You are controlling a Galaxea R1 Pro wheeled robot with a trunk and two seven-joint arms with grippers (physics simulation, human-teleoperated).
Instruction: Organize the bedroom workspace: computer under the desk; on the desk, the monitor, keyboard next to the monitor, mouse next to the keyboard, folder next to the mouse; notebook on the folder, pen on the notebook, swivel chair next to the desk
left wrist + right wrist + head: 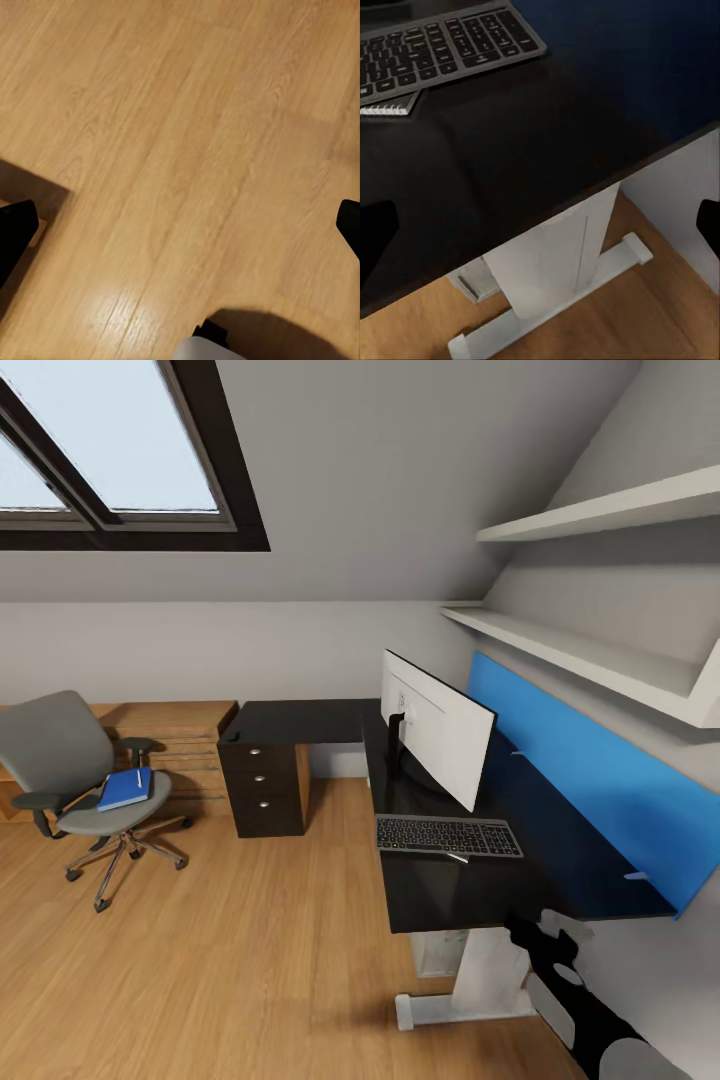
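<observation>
The robot's own black and white right arm [585,1000] sits nearest in the head view, low beside the near end of the desk [450,880], whose glossy black worktop carries the monitor [440,725] and, just in front of it, the keyboard [448,836]. In the right wrist view a small ringed grey booklet [390,107], possibly the notebook, pokes out from under the keyboard's edge. The right gripper [540,232] has its jaws wide and empty over the worktop's corner; the left gripper [180,225] is likewise spread with nothing between the fingers, above bare wood floor [180,135].

The folder [126,788] lies on the seat of the swivel chair [85,780], well apart from the desk, with the pen [139,781] resting on top. The likely next step is reaching the right gripper to the keyboard; to fetch that folder later, drive across (the pen may roll off), then grip the folder's edge level.
</observation>
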